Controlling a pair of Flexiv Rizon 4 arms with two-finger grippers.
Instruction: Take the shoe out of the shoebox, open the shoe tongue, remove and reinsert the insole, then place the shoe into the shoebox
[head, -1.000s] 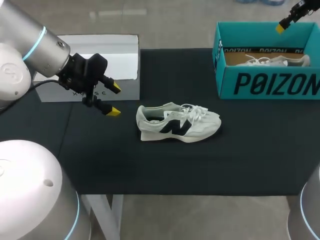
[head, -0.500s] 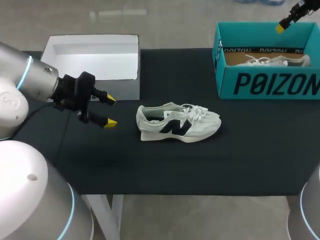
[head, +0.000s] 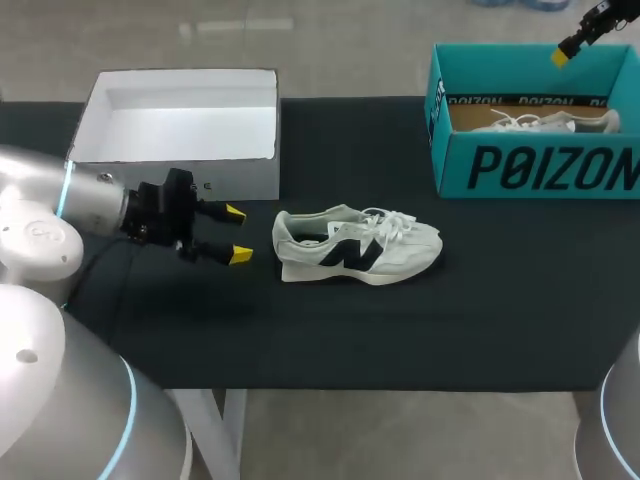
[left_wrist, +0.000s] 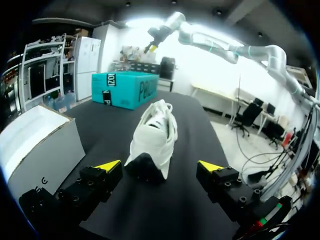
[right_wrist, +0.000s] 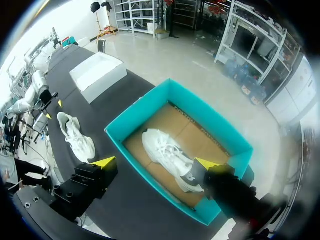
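The black table fills the lower and middle part of the head view. At the middle left, the left gripper lies low over the cloth with its fingers spread and nothing between them. It points at the heel of the white shoe and is near it but not touching. The shoe stands on its sole at the centre of the frame, toe toward the right, laces loose on top.

In the left wrist view, the shoe sits just ahead of the released gripper, heel first.

Farther back, an open white box sits at the upper left. The teal shoebox is at the upper right, with a second white shoe lying inside.

The right gripper hangs above the shoebox's far edge. In its own wrist view, the right gripper is spread wide, grasping nothing, with the shoebox below it.
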